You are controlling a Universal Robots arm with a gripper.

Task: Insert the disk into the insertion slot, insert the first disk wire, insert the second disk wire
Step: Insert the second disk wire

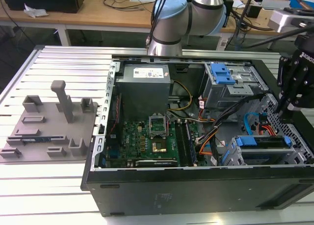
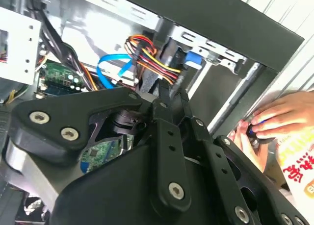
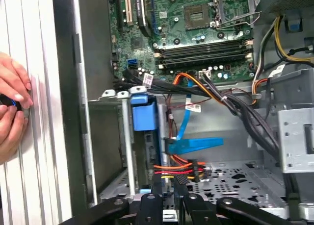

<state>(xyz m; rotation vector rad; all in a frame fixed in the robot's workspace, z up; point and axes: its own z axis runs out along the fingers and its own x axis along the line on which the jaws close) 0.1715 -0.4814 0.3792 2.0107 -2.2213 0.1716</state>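
Bright-blue-framed disk [image 1: 260,141], grey perforated insertion slot [image 1: 300,137], green motherboard [image 1: 147,137], light-blue flat cable [image 3: 194,144], black computer case [image 1: 196,190]

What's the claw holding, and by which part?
Cannot tell. The claw sits near the red-yellow wire bundle beside the disk; any grip is hidden.

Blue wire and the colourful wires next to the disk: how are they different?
The blue wire is one flat, wide band; the colourful wires are several thin strands. The blue wire is one colour; the colourful wires are red, orange and yellow. Both lie beside the disk.
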